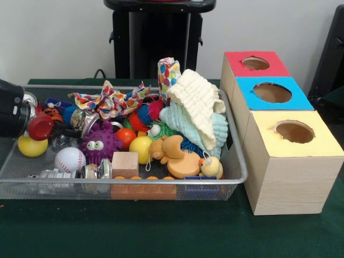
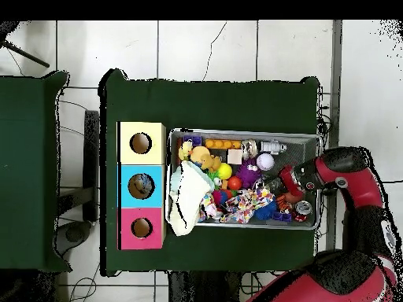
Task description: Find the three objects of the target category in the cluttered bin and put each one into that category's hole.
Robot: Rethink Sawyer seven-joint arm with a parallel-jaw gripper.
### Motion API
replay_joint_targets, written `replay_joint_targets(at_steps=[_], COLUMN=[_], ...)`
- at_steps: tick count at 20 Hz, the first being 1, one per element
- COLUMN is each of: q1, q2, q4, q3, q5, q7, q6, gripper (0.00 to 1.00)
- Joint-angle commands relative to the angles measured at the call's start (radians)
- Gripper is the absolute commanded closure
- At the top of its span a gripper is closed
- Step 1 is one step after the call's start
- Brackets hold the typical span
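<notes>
Green cloth covers the bench [image 1: 161,236], and on it stands a wire bin [image 1: 236,177] crammed with toys. Along the bin's front wall lie a wooden block [image 1: 124,164], a white baseball [image 1: 70,159] and a small yellow duck [image 1: 211,167]; behind them sit a purple spiky ball with eyes [image 1: 99,143], a yellow ball [image 1: 141,148] and an orange plush animal [image 1: 171,151]. Pale folded cloths [image 1: 198,110] are heaped at the bin's right end. Beside the bin stand three boxes with round holes, topped yellow [image 1: 294,131], blue [image 1: 272,92] and red [image 1: 255,63].

From the left edge, the arm reaches into the bin's left end, and its end effector [image 1: 38,127] shows as a red tip among the clutter; whether it is spread or closed cannot be told. A second yellow ball [image 1: 31,146] lies just below it, the baseball a little further right.
</notes>
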Motion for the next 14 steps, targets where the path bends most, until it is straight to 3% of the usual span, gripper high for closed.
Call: replay_joint_targets(at_steps=[1,4,8,11,14], q1=[-0.017,-0.037,-0.081,-0.084,-0.080], q2=[0.113,0.118,0.082,0.015,-0.079], q4=[0.093,0.092,0.147,0.175,0.220], q3=[0.107,0.160,0.231,0.220,0.187], q5=[-0.025,-0.031,-0.060,-0.131,-0.198], q7=[-0.288,-0.398,-0.546,-0.540,-0.471], q6=[-0.009,-0.068,-0.214,-0.370,-0.542], gripper=[0.00,0.00,0.00,0.00,0.00])
